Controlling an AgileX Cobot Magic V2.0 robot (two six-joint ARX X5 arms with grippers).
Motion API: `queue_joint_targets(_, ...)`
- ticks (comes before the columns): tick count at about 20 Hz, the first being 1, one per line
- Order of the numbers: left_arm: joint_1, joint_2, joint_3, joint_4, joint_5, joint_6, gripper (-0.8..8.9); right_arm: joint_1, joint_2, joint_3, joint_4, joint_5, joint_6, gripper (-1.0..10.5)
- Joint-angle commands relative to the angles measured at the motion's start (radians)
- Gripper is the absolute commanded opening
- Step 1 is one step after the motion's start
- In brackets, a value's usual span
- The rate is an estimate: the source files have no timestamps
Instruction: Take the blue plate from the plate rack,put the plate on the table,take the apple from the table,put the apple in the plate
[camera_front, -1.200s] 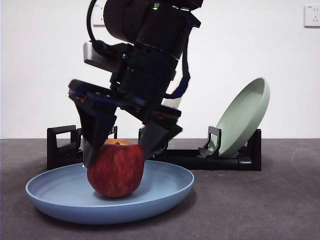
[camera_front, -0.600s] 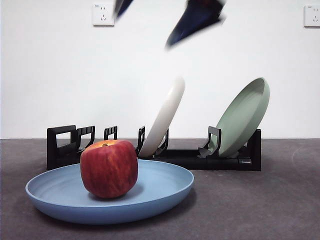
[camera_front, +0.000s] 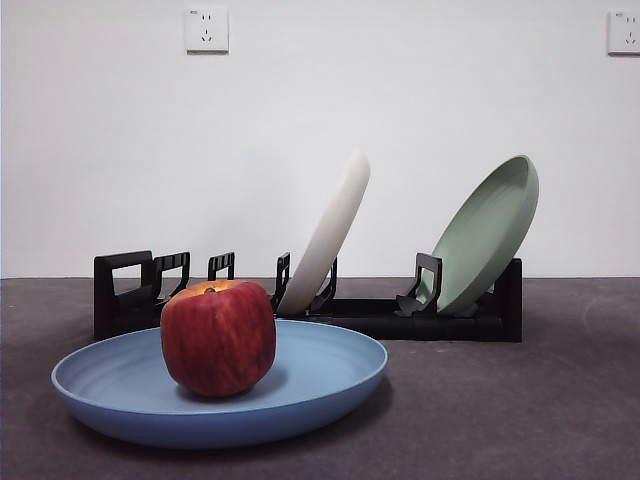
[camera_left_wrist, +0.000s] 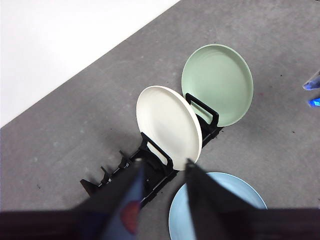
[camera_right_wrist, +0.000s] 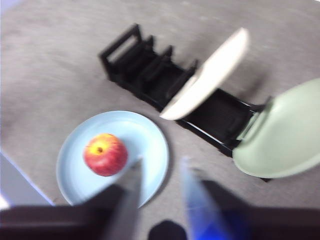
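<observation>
The red apple (camera_front: 218, 338) stands upright in the light-blue plate (camera_front: 330, 385), which lies flat on the dark grey table (camera_front: 520, 420) in front of the black plate rack (camera_front: 400, 320). No gripper shows in the front view. My right gripper (camera_right_wrist: 161, 160) is mostly closed and empty, high above the table beside the blue plate (camera_right_wrist: 140, 135) and the apple (camera_right_wrist: 105, 154); this view is blurred. My left gripper (camera_left_wrist: 163, 164) is mostly closed and empty, high above the rack (camera_left_wrist: 107, 180), with the blue plate (camera_left_wrist: 245, 192) partly hidden behind its jaws.
A cream-white plate (camera_front: 330, 235) leans in the middle of the rack and a sage-green plate (camera_front: 490, 230) leans at its right end. Both also show in the left wrist view, cream (camera_left_wrist: 167, 122) and green (camera_left_wrist: 217, 82). The rack's left slots hold nothing.
The gripper that was around the apple has let go, risen and left the front view at the top. The apple stays in the blue plate, standing free.
</observation>
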Motion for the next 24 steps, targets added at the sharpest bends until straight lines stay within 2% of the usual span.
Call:
queue_joint_targets(1, 0.003, 0.002, -0.007, -0.009, 0.002, 0.015, -0.09, 0.001, 0.000, -0.005, 0.002, 0.005, -0.006, -0.2)
queue_joint_targets(4, 0.003, -0.018, -0.045, 0.008, 0.002, 0.014, -0.09, 0.001, -0.013, -0.010, 0.002, 0.003, -0.023, -0.2)
queue_joint_targets(8, 0.004, -0.127, -0.251, 0.137, 0.001, 0.006, -0.09, 0.000, -0.068, -0.069, 0.034, -0.002, -0.025, -0.2)
queue_joint_targets(11, 0.004, -0.283, -0.542, 0.343, -0.006, -0.025, -0.09, 0.000, -0.154, -0.208, 0.138, -0.003, -0.013, -0.2)
queue_joint_targets(14, 0.007, -0.444, -0.848, 0.539, -0.033, -0.057, -0.09, 0.000, -0.239, -0.385, 0.256, -0.004, 0.043, -0.2)
queue_joint_targets(19, 0.011, -0.636, -1.237, 0.739, -0.088, -0.130, -0.09, 0.001, -0.357, -0.672, 0.489, -0.003, 0.107, -0.2)
queue_joint_targets(21, 0.012, -0.674, -1.295, 0.783, -0.080, -0.138, -0.09, 0.000, -0.377, -0.729, 0.557, 0.007, 0.093, -0.2)
queue_joint_targets(24, 0.012, -0.675, -1.295, 0.772, -0.082, -0.156, -0.03, 0.000, -0.377, -0.732, 0.562, 0.030, 0.086, -0.1)
